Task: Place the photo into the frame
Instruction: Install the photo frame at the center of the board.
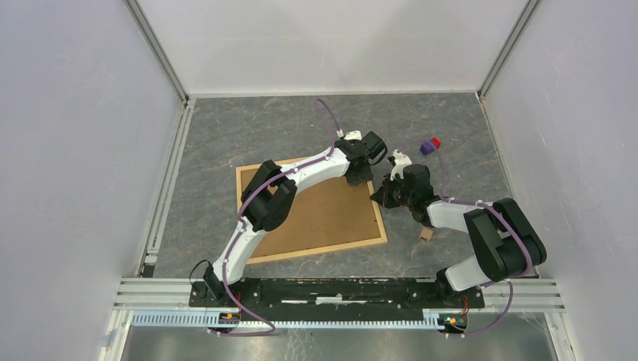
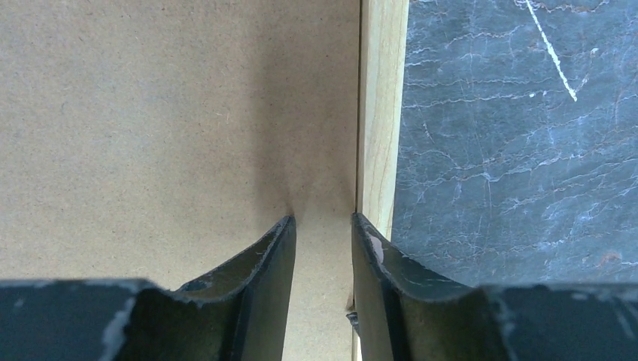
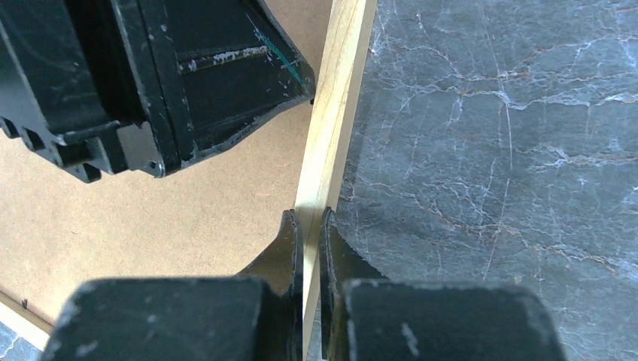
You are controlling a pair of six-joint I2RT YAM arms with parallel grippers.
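The frame (image 1: 316, 251) lies back side up on the table, its brown fibreboard panel (image 1: 331, 214) facing me. The photo is hidden. My left gripper (image 1: 360, 179) stands over the frame's far right corner. In the left wrist view its jaws (image 2: 323, 218) are apart, tips down on the panel (image 2: 150, 113) just inside the light wood strip (image 2: 382, 113), with nothing between them. My right gripper (image 1: 378, 194) is at the frame's right edge. In the right wrist view it (image 3: 308, 213) is shut on the thin wood strip (image 3: 338, 90), a left finger (image 3: 248, 83) close beyond it.
A small purple and red object (image 1: 429, 145) sits at the back right of the grey marbled table (image 1: 248, 128). A small tan piece (image 1: 426, 235) lies by the right arm. White walls enclose the table on three sides, with a metal rail (image 1: 167, 180) along the left.
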